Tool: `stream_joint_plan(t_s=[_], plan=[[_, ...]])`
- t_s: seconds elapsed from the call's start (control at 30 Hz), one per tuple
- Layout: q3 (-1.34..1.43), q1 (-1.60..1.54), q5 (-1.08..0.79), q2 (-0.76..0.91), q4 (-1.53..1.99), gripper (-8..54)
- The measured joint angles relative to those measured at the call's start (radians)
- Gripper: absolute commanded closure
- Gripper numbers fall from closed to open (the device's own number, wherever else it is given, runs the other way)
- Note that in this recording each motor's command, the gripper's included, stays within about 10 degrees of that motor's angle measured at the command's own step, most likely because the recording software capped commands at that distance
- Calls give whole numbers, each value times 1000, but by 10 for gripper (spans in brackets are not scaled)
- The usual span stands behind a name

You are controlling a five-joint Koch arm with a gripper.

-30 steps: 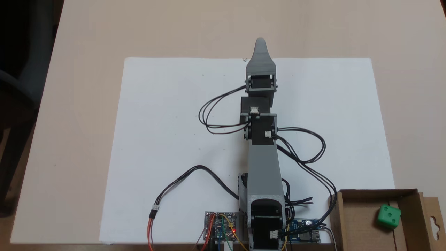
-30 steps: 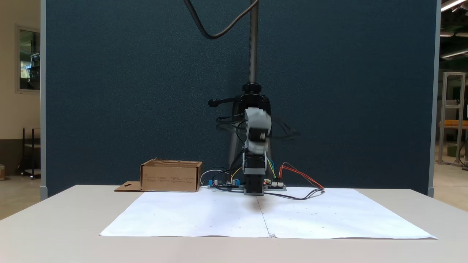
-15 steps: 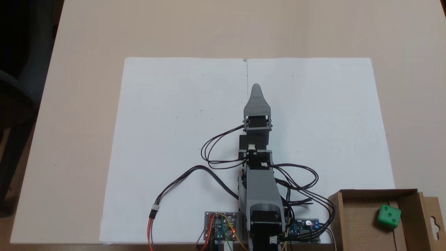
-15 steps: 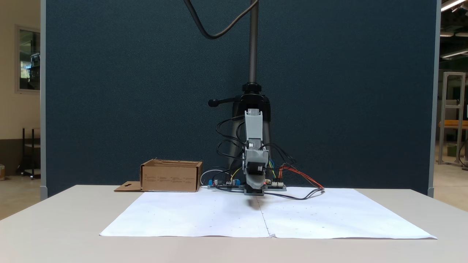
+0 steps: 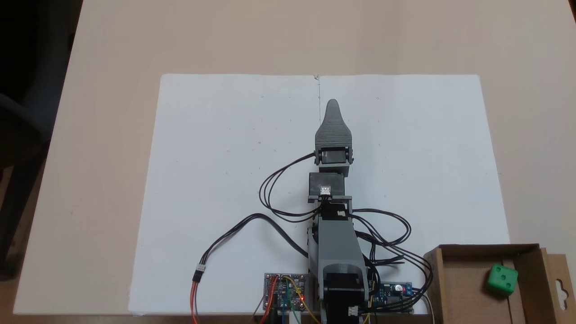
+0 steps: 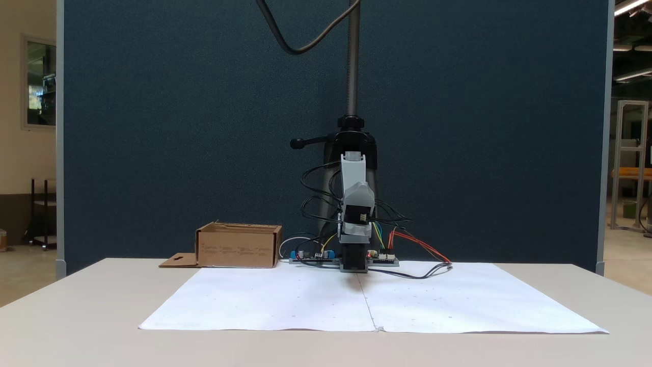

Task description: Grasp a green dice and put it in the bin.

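One green dice point(image 5: 501, 279): inside the bin point(image 5: 454, 279)
Gripper point(image 5: 332, 104): well apart from it, over paper point(image 5: 216, 148)
Jaws: stacked; spread or pressed together, cannot tell

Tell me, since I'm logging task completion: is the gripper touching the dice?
Apart. In a fixed view the gripper points out over the white paper, while the dice lies inside the bin, far off.

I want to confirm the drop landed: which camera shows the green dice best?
The fixed view looking down from above: the green dice sits in plain sight on the floor of the bin, pips visible. In the fixed view from table level, the bin's near wall hides the dice.
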Motion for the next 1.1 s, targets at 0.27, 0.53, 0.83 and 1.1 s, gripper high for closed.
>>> stream_joint_plan(t_s=[0.27,0.53,0.83,1.1], plan=[[0,0,0,0,0,18],[0,8,0,0,0,24],[0,8,0,0,0,25],[0,25,0,0,0,25]])
